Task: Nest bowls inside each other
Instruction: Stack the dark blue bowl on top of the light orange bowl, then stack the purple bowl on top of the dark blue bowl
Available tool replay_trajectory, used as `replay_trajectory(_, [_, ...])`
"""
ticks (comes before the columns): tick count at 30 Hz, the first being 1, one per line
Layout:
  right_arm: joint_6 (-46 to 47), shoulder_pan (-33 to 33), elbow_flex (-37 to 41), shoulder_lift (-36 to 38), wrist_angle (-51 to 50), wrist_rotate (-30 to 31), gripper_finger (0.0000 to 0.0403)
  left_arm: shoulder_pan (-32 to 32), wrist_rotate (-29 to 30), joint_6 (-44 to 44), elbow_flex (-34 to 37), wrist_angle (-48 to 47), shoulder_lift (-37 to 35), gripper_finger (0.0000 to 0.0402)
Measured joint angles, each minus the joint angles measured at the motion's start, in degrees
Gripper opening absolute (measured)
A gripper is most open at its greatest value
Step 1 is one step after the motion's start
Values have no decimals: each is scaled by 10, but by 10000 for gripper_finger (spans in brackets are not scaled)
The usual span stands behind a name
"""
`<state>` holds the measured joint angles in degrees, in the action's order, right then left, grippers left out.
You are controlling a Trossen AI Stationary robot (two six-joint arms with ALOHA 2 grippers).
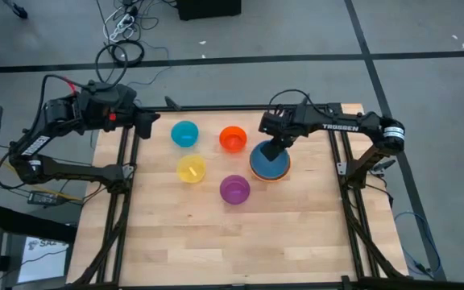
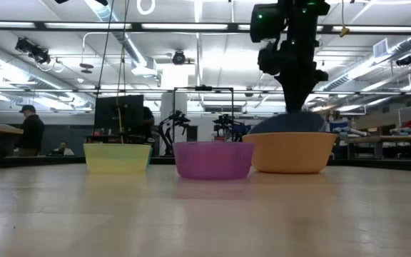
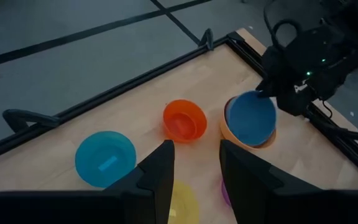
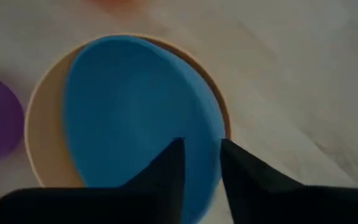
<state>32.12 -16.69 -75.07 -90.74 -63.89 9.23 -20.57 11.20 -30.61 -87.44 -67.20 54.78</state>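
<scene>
A large blue bowl [image 4: 135, 112] lies tilted inside the large orange bowl [image 4: 45, 137] at the table's far right. My right gripper [image 4: 199, 163] points down over it, open, one finger on either side of the blue bowl's rim. The cyan bowl [image 1: 184, 134], red-orange bowl [image 1: 233, 138], yellow bowl [image 1: 191, 169] and purple bowl [image 1: 234, 189] stand apart, each on its base on the table. My left gripper [image 3: 196, 168] hangs open and holds nothing, above the table's far left corner. My right gripper comes from above with its fingers astride the blue bowl's rim [image 4: 219, 134], on the side toward the table's far edge. A gap shows between the fingers. Whether either finger touches the rim, I cannot tell. The blue bowl rests tilted in the orange bowl.
The table's black frame [image 1: 216, 107] runs along its far edge, with the arms' mounts at both sides. The near half of the wooden top [image 1: 232, 242] bears no objects. In the low view the purple bowl [image 2: 212, 159] stands just beside the orange bowl [image 2: 293, 151].
</scene>
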Motion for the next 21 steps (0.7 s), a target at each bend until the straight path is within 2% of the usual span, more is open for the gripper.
replay_trajectory(4, [11,-3,0,10,-11,-1,132,0,3,0,0,0,0,136])
replay_trajectory(8, [14,-3,0,28,-19,0,150,0,12,0,0,0,0,136])
replay_trajectory(21, [58,-4,0,124,-31,10,152,0,26,1,0,0,0,136])
